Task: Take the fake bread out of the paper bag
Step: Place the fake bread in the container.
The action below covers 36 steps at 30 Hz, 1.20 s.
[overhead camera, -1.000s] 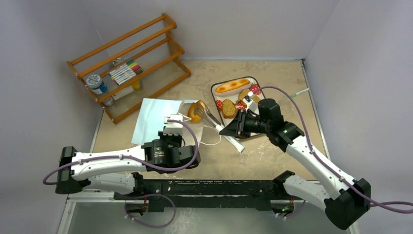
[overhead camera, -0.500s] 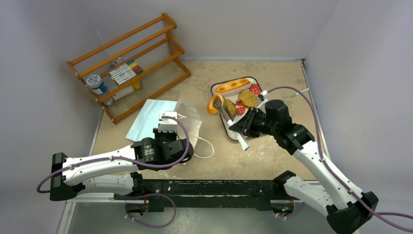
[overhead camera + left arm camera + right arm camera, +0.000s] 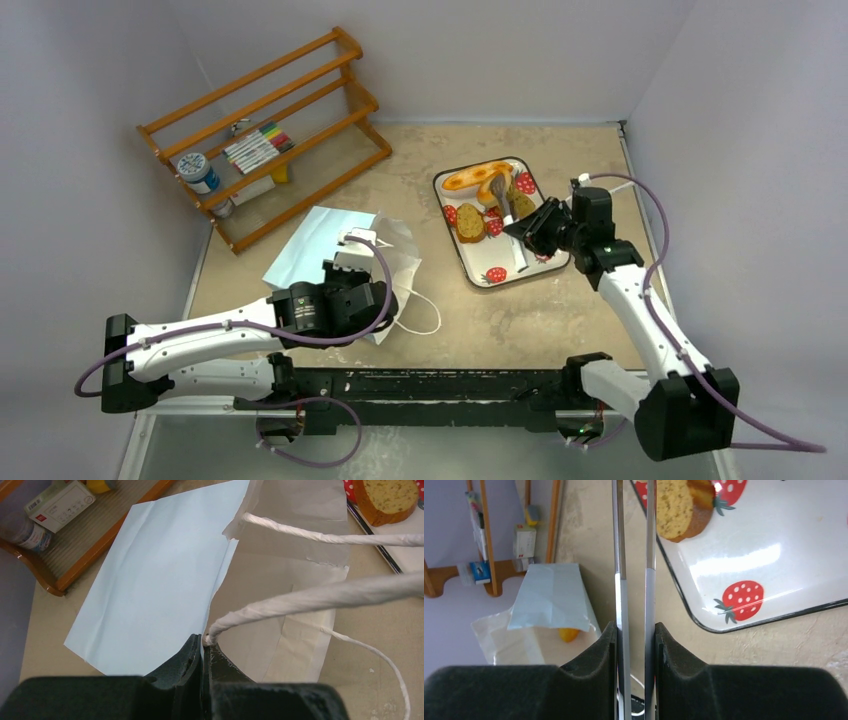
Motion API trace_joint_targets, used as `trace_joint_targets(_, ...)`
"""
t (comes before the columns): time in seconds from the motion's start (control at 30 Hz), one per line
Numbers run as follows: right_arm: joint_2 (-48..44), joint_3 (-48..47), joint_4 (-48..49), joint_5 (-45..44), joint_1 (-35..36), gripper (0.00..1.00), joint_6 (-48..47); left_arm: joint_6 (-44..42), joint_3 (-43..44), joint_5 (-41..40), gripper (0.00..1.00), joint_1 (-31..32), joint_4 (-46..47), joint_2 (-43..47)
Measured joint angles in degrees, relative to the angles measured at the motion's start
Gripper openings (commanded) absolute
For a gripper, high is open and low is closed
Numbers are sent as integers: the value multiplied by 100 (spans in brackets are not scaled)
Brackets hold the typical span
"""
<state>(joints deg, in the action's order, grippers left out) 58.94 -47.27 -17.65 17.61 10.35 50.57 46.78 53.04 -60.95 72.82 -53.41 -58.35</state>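
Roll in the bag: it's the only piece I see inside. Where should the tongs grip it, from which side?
Close the tongs across the exposed rounded end of the roll, entering low through the open mouth of the bag. The bag lies flat and its blue upper wall covers the rest, which probably blocks coming from above.

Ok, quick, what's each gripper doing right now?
Left gripper: shut on the paper bag, at its rim by a cord handle.
Right gripper: shut on the tongs.
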Motion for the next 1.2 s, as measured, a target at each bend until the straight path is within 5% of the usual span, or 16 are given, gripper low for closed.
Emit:
trace_joint_targets(0.6,595,651,883,592,-411,43,76,-400,55,212,0,-2,284,-166)
trace_joint_targets(1.2,179,695,529,254,-647,48,-74,-393,153,223,0,-2,313,-210)
